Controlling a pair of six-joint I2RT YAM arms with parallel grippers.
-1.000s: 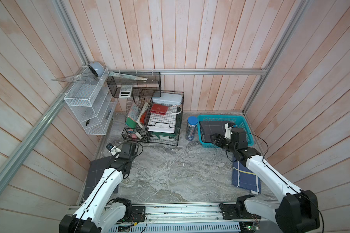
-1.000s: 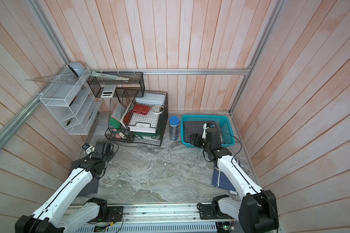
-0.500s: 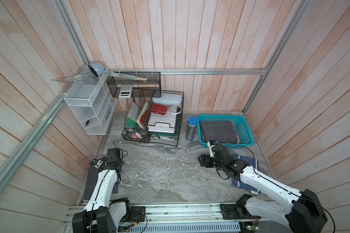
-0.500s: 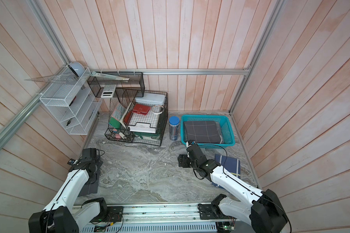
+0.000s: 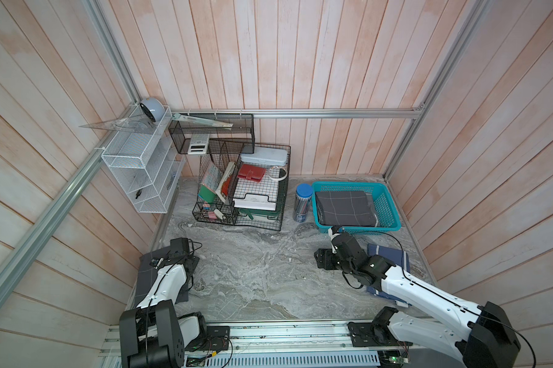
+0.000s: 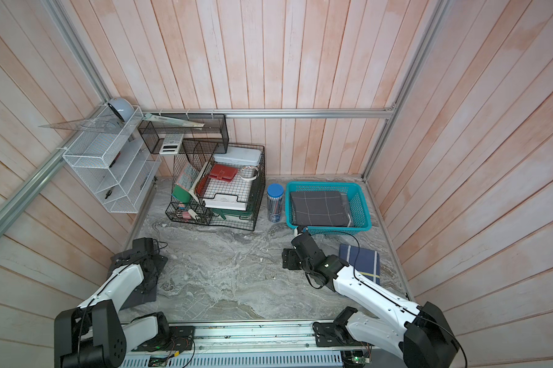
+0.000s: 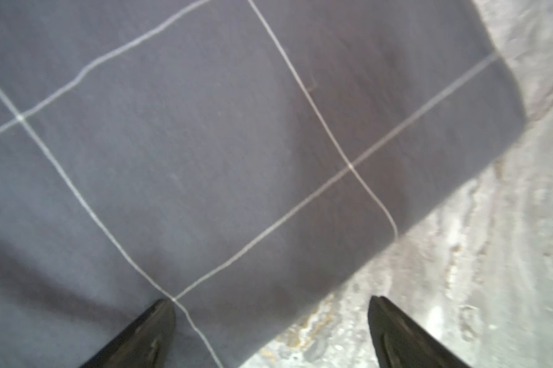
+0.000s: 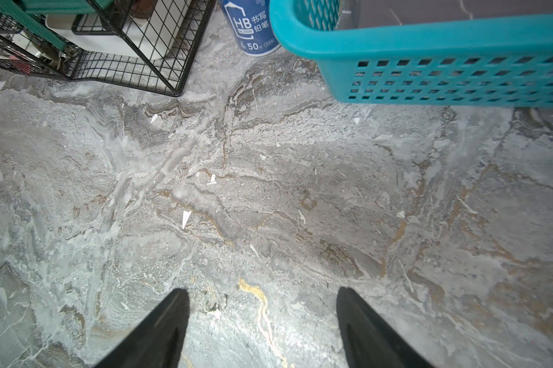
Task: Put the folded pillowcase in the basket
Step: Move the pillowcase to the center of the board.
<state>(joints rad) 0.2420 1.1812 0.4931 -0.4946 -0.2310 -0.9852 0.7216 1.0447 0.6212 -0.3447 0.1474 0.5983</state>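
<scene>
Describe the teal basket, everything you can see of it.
The basket is a shallow rectangular teal tray of what looks like plastic, with a flared rim and lattice-perforated walls. It stands upright on the marble tabletop near the back right corner. A folded dark grey pillowcase with thin white grid lines lies flat inside, filling most of it. A blue-lidded pencil canister stands close beside it; contact cannot be told.

The grey checked cloth is blurred and edge-cropped in the left wrist view.
</scene>
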